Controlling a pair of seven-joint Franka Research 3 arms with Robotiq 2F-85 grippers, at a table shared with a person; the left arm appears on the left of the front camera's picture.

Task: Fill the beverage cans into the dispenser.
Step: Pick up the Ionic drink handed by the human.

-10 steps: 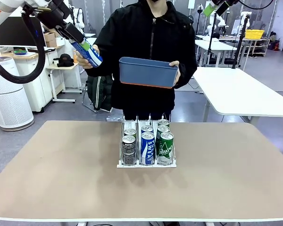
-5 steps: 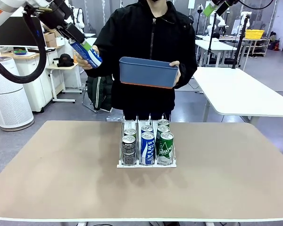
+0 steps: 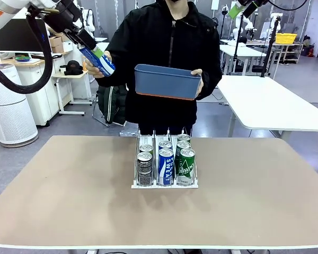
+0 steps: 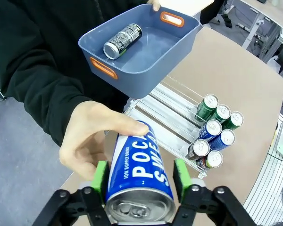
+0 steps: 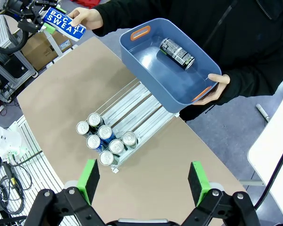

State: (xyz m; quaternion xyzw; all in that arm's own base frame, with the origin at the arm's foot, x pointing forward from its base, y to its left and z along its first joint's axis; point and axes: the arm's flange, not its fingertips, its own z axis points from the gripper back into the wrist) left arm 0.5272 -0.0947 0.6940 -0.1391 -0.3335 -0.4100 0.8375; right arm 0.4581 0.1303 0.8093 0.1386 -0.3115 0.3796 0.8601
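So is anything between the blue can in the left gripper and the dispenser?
Yes. The person's hand grips the blue can too, and the blue bin they hold seems to hang over the dispenser's far end, between the two.

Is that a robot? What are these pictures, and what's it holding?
Yes: two white robot arms with pinching jaws share a table with a person. One picture looks across the table; the other two come from cameras on the arms' wrists. The left arm's jaws are shut on a blue can, which the person's hand grips too. The right arm's jaws hang open, high up. The person's blue bin holds one dark can. On the table stands a dispenser with seven cans in its lanes.
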